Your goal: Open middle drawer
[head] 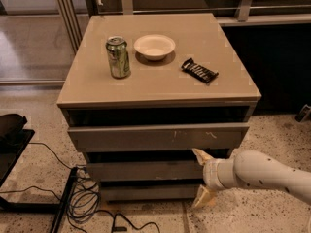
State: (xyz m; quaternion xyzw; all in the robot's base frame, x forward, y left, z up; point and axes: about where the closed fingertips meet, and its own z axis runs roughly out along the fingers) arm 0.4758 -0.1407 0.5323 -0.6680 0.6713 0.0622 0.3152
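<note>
The middle drawer point(141, 171) is the plain grey-brown front in the middle of the cabinet, below the taller scratched front point(155, 137). It sits pushed in, about level with the narrow bottom front point(146, 192). My gripper point(198, 177) is at the right end of the middle drawer front, on my white arm point(262, 174) reaching in from the right. It is open: one pale fingertip point(198, 153) is at the drawer's upper edge, the other point(200, 202) is down by the bottom front. It holds nothing.
On the cabinet top point(92, 89) stand a green can point(118, 57), a white bowl point(154, 46) and a dark snack bar point(199, 71). Black cables point(85, 203) lie on the floor at the left, next to a dark base point(12, 140).
</note>
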